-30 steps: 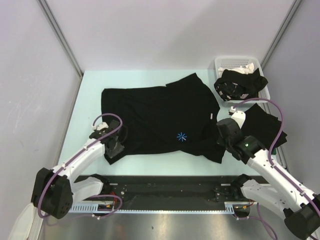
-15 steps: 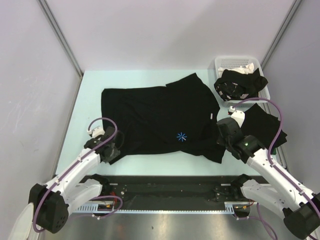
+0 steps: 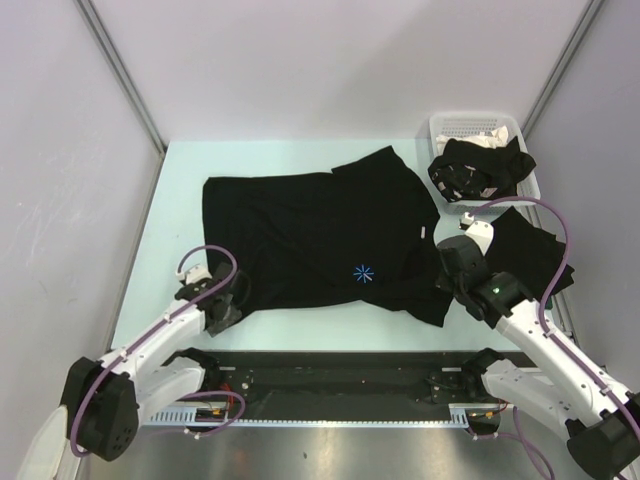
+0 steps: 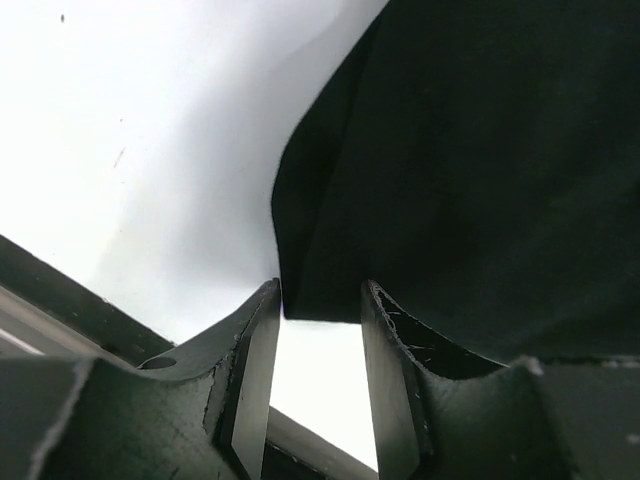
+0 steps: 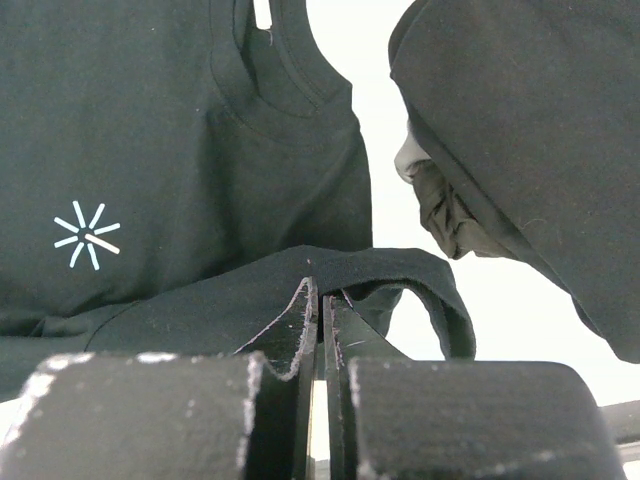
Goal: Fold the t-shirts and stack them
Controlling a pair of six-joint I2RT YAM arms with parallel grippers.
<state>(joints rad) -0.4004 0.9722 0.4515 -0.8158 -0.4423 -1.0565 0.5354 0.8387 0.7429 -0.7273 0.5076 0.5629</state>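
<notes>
Three black t-shirts: spread shirt (image 3: 320, 235) flat mid-table (image 3: 260, 160), folded shirt (image 3: 530, 250) at the right edge, crumpled shirt (image 3: 480, 168) over the one white basket (image 3: 470, 125), far right. My left jaws stand spread, the spread shirt's near-left corner just ahead of the gap; a second ago narrower, farther in. Right jaws pressed together at its near sleeve; whether cloth is caught, cannot tell.

left fingers (image 4: 250, 370) parted | right fingers (image 5: 290, 325) pressed together, it seems

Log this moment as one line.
left gripper: open at spread t-shirt hem corner | right gripper: shut on its sleeve | fold: not done
</notes>
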